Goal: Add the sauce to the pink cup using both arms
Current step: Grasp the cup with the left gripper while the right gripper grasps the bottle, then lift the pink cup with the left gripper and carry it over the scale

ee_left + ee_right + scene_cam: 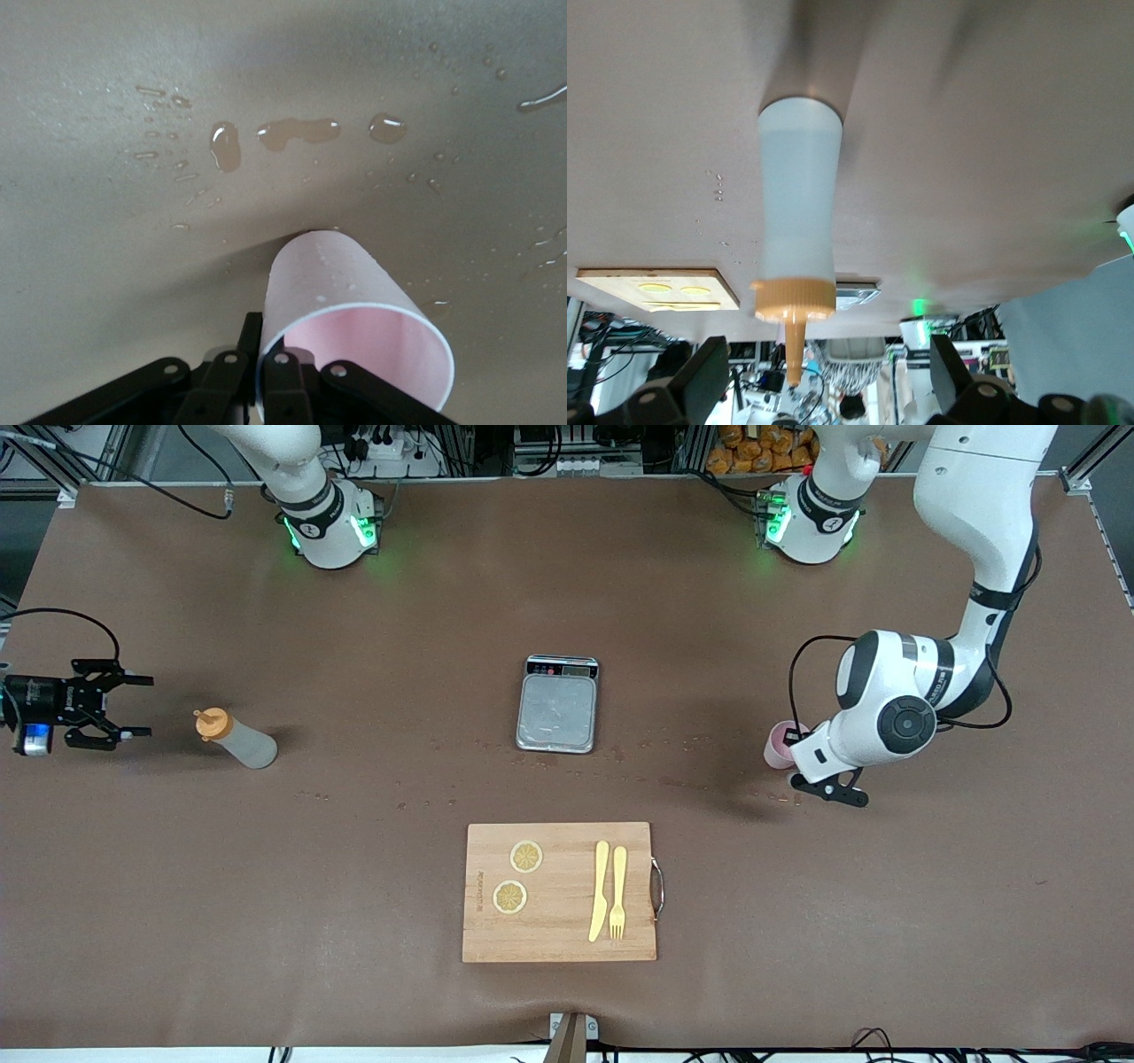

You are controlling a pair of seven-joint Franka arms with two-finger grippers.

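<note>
Presently listed, largest first. Table (354, 921): brown mat, wet drops scattered near its middle. Left arm (974, 531): reaches down toward its own end of the table. Cutting board (560, 892): wooden, nearest the front camera, carrying two lemon slices (519, 877), a knife (600, 890) and a fork (617, 892). Scale (557, 704): mid-table, tray bare. Right gripper (133, 707): raised at the right arm's end, fingers spread wide, beside the sauce bottle (237, 739) but apart from it. Sauce bottle: upright on the mat, orange cap on top. Left gripper (257, 372): at the pink cup (345, 328); its fingers clasp the cup's rim. Pink cup: upright on the mat at the left arm's end, rim between the fingers.
</note>
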